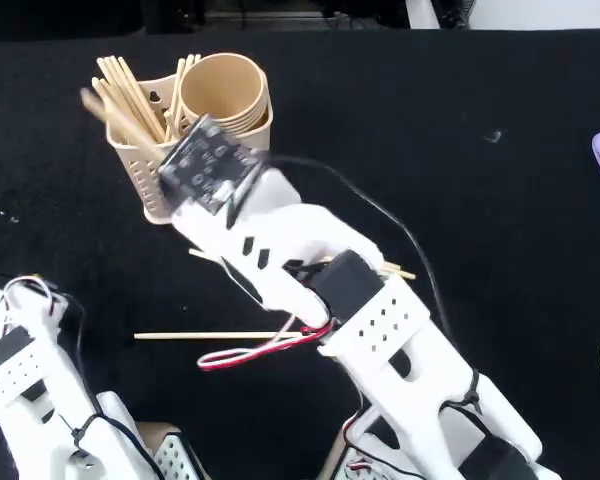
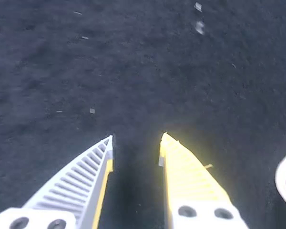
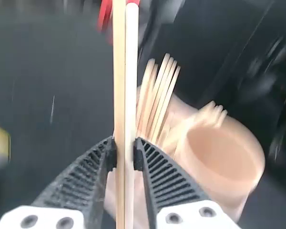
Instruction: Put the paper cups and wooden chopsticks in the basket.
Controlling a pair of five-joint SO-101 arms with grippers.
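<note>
Where the left arm [image 1: 20, 370] sits nearest us, we see the left claw [image 2: 136, 138] spread open, hanging over the black table [image 2: 133, 57]. Next out: one loose chopstick [image 1: 215, 336] lies flat on the table, and more chopsticks lie partly under the right arm [image 1: 380, 320], their ends sticking out either side. Further on, the right claw [image 3: 125, 147] is pressed onto a pair of chopsticks [image 3: 125, 71], pinching them side by side, just beside the basket [image 1: 140, 175]. Farthest: the basket holds a bundle of chopsticks [image 1: 130, 90] standing tilted on one side and a stack of paper cups [image 1: 225, 90] nested mouth-up on the other. We can't tell whether the pinched pair touches the basket.
</note>
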